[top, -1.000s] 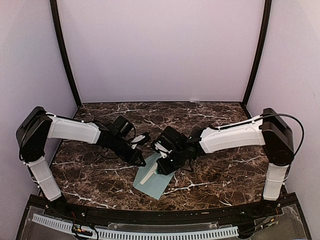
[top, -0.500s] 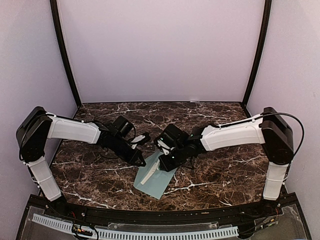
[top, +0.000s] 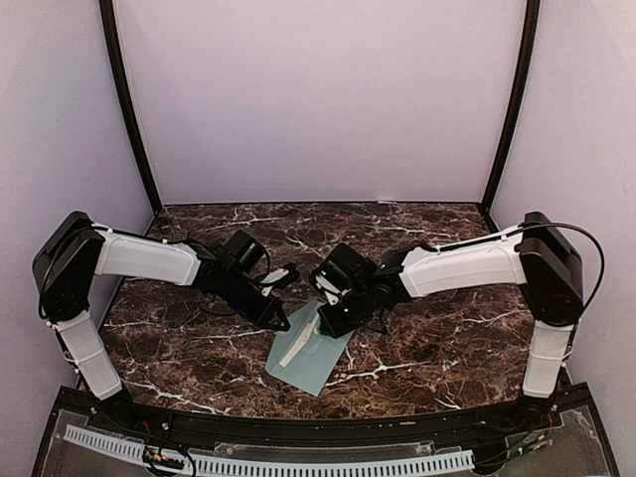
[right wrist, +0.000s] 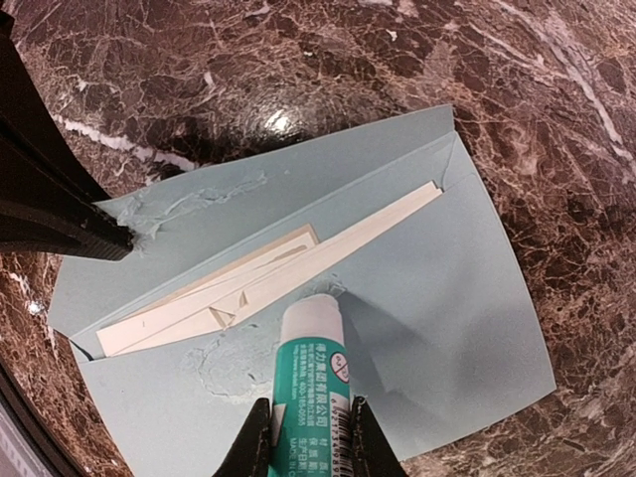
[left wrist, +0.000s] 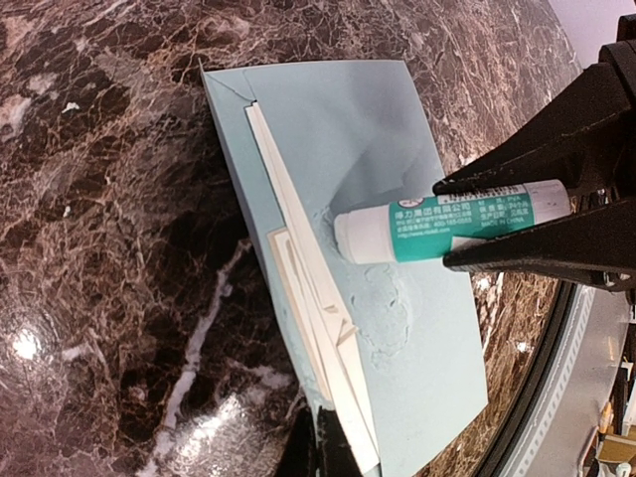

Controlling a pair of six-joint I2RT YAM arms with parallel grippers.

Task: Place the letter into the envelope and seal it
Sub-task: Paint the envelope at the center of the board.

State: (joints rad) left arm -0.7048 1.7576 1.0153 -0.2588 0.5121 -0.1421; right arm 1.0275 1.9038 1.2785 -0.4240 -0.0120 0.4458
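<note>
The teal envelope (top: 310, 366) (left wrist: 437, 338) (right wrist: 447, 278) lies flat on the marble with its flap open. The folded cream letter (top: 295, 348) (left wrist: 298, 268) (right wrist: 288, 263) sits in its mouth, with an edge showing. My right gripper (right wrist: 310, 417) (top: 334, 318) is shut on a green-and-white glue stick (right wrist: 313, 368) (left wrist: 447, 221). The stick's white tip touches the envelope just beside the letter, and wet glue smears show around it. My left gripper (left wrist: 323, 442) (top: 277, 320) (right wrist: 70, 224) is shut, its tips pressed to the flap's edge.
The dark marble table (top: 427, 328) has purple walls on three sides and a black rail (top: 318, 427) along the near edge. The two arms meet over the envelope, close to each other.
My right gripper has shifted slightly away from the near edge with the glue stick, sliding its tip along the envelope. The left arm has stayed still.
</note>
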